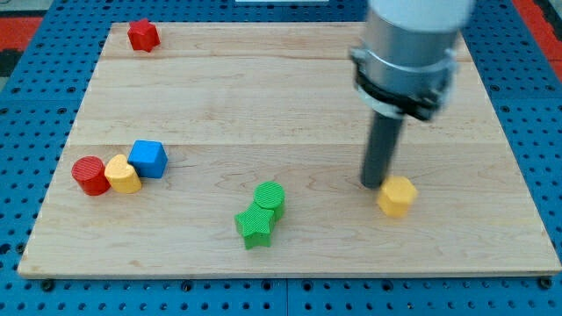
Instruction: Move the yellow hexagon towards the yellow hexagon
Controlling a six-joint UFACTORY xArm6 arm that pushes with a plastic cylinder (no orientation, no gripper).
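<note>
Pale wooden board [290, 105] on blue pegboard [35, 88]. Landmark: blue cube [148, 158], view's left. Touching it lower-left: yellow rounded block [123, 174], then red cylinder [90, 175]. Red hexagon-like block [143, 35] far above. Green cylinder [270, 197] and green star [255, 225], touching, lower-right of cube. Yellow hexagon [397, 195] far right of cube, faceted, upright. No gripper; my tip [375, 183] bare, holding nothing, at hexagon's upper-left edge.
</note>
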